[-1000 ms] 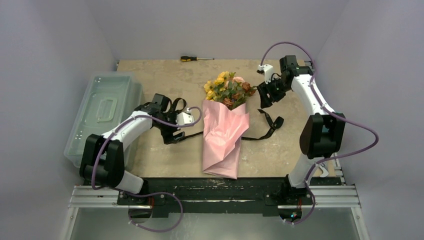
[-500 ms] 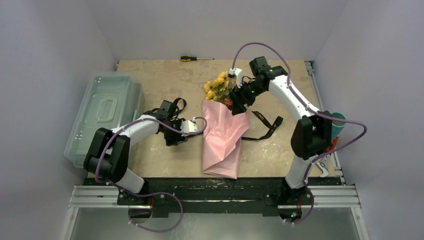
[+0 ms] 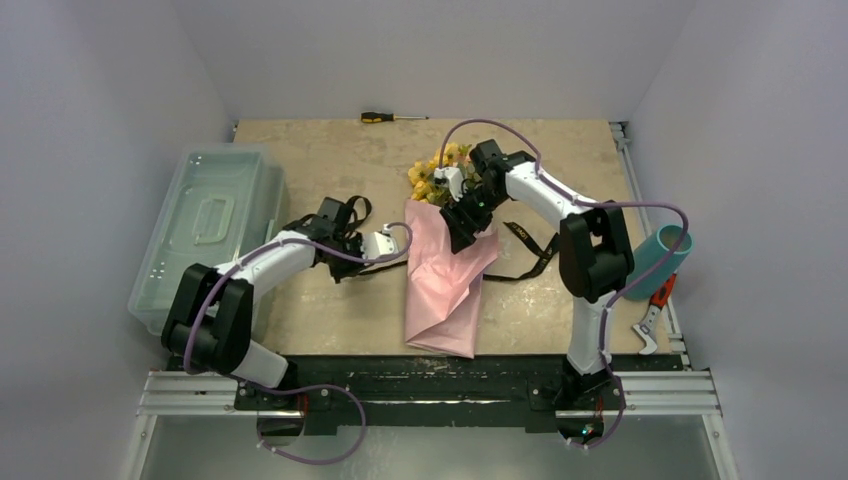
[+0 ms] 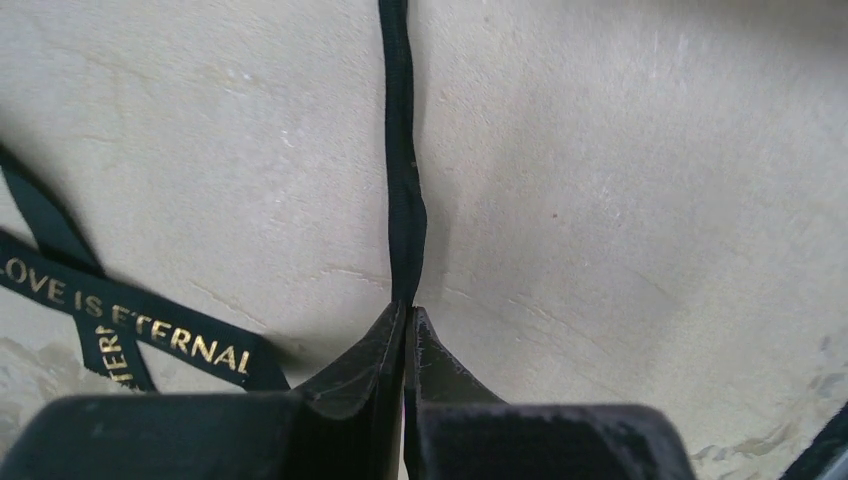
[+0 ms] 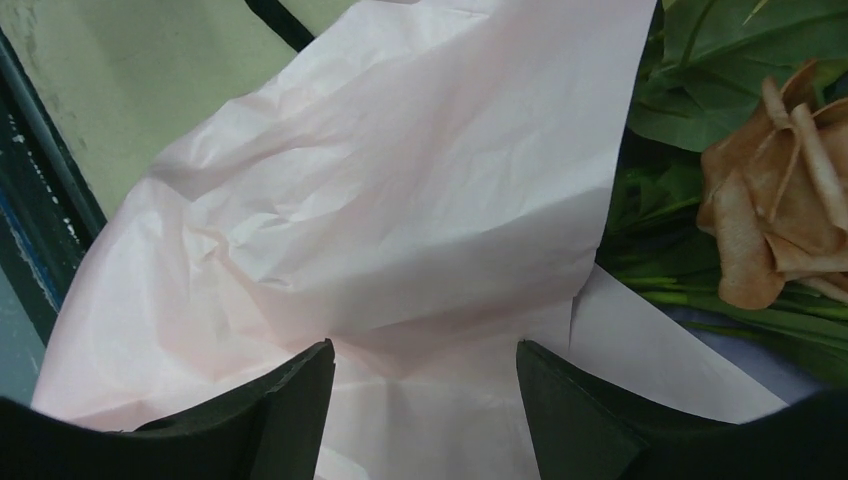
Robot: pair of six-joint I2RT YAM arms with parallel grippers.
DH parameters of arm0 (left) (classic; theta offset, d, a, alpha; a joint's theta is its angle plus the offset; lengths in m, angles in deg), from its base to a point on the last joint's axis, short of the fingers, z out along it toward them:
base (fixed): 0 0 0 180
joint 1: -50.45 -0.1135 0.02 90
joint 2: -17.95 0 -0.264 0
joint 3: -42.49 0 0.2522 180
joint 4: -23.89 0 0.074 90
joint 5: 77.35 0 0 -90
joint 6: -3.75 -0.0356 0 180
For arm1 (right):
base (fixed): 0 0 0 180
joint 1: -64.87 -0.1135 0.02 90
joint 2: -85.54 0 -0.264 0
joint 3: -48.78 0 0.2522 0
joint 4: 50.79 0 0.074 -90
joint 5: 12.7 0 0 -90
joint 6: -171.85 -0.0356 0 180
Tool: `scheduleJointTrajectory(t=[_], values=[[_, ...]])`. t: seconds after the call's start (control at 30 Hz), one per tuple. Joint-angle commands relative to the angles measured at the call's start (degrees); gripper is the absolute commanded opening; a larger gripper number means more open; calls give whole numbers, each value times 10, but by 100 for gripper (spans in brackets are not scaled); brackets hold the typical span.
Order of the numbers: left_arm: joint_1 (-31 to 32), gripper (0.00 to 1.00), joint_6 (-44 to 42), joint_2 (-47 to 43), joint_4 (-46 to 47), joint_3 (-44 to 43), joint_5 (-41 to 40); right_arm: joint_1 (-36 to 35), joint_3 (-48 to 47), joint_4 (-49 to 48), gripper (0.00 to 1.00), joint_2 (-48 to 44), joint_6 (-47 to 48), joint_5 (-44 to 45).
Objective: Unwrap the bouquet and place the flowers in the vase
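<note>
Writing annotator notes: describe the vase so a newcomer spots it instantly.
Go to the right edge of the table, just past the right arm. The vase sits there, about halfway along. It is the only teal cylinder; its neighbour is a red-handled implement.

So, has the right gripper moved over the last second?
Yes. The right gripper swung left and nearer the arm bases, judged against the screwdriver, ending open over the bouquet.

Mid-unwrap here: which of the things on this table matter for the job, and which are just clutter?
For the job: pink-wrapped bouquet, flowers, black ribbon, teal vase.
Lying about: screwdriver, lidded plastic box, red-handled tool.
</note>
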Motion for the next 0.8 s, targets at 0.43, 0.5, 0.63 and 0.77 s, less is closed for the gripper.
scheduleJointTrajectory(t=[0.43, 0.5, 0.63, 0.77], values=[[-58, 0, 276, -60, 81, -155, 104, -8, 48, -25, 70, -6, 45, 37], [-59, 0, 297, -66, 81, -174, 112, -8, 54, -25, 70, -6, 49, 37], [-67, 0, 327, -80, 84, -213, 132, -8, 61, -34, 70, -11, 52, 45], [-78, 0, 358, -81, 89, -260, 157, -8, 61, -40, 70, -12, 51, 50]])
